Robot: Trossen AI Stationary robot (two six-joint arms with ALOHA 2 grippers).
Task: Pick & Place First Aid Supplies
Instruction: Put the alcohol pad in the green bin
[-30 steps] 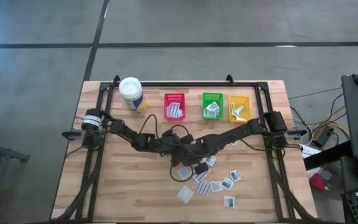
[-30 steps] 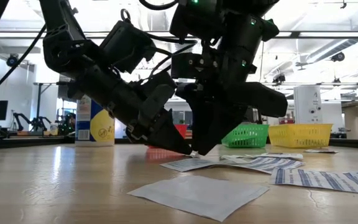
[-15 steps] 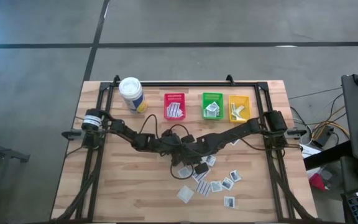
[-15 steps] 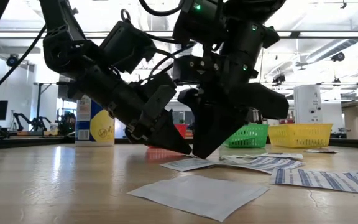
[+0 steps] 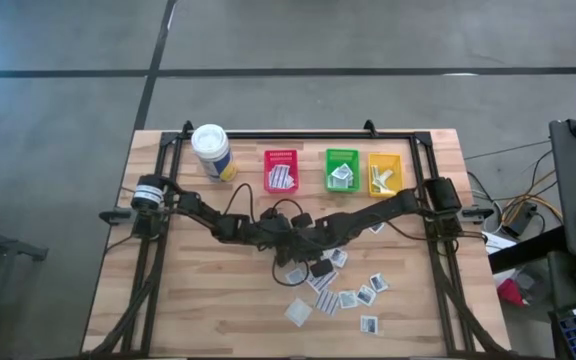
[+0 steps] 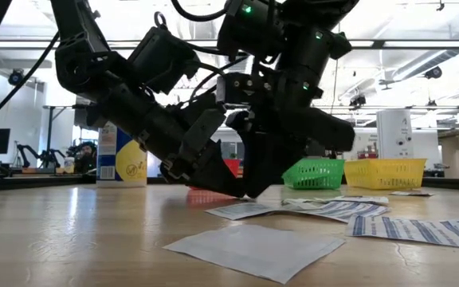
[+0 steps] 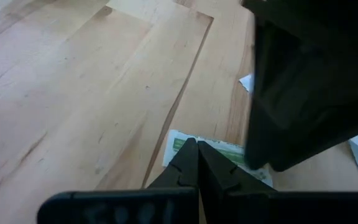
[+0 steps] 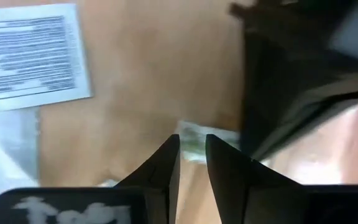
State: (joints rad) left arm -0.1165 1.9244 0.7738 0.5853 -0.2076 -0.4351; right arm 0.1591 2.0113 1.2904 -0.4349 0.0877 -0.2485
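Both grippers meet at the table's middle. My left gripper (image 5: 286,248) (image 7: 194,149) is shut, its tips low over a small white packet with green print (image 7: 215,150). My right gripper (image 5: 306,252) (image 8: 191,152) stands just beside it, slightly open, with that packet (image 8: 195,138) lying flat on the wood just past its fingertips. Several more white packets (image 5: 343,295) lie scattered on the near right of the table, one large in the low view (image 6: 253,249). Other packets lie in the red (image 5: 281,171), green (image 5: 342,170) and yellow (image 5: 385,173) bins. My left gripper's shut fingertips (image 7: 190,148) slant down from the table's left onto the packet's edge (image 7: 178,144). The packet lies flat on the table. I cannot tell whether the tips touch it. My right gripper's fingers stand at the packet's other side; whether they touch cannot be told.
The three bins stand in a row at the far edge, with a white canister with a yellow label (image 5: 211,150) to their left. A dark frame (image 5: 298,133) borders the table. Bare wood lies on the near left (image 5: 198,300).
The right gripper has tipped and shifted a little toward the left gripper, staying low at the table. The left gripper has kept still, and no packet has visibly moved.
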